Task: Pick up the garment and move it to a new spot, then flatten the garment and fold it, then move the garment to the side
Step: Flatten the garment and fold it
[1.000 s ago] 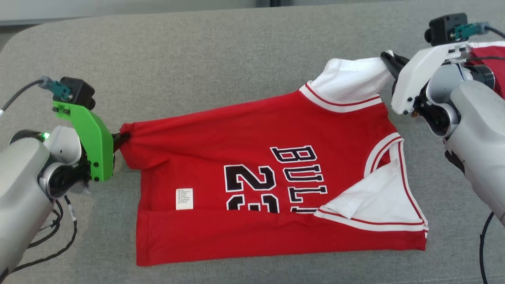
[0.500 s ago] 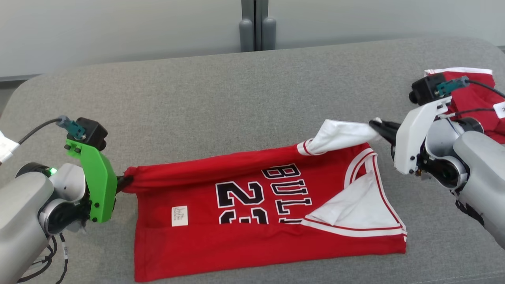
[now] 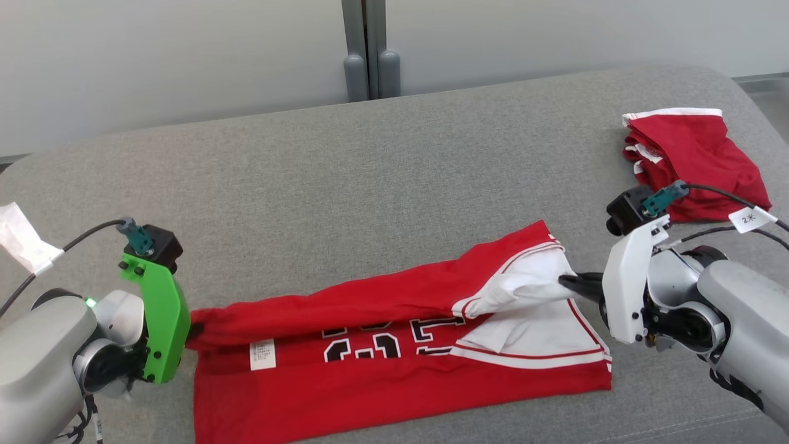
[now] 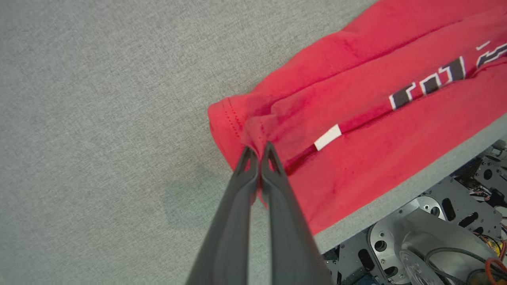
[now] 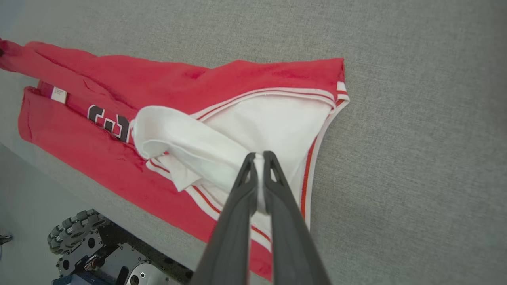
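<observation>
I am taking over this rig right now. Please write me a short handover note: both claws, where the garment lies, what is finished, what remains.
Claws: the left claw is shut on the hem corner of the red basketball jersey with white trim; the right claw is shut on its white shoulder fabric.
Jersey: near edge of the grey fabric-covered surface, far edge lifted and drawn partly over the printed number.
Another folded red garment lies far right.
Done: jersey laid out, first fold finished, second begun.
Left: finish the fold, release, move it aside.

One red jersey (image 3: 382, 394), one crumpled red bundle (image 3: 690, 148), two pairs of jaws, one grey cushion (image 3: 308, 185), one white scrap (image 3: 20, 237)
</observation>
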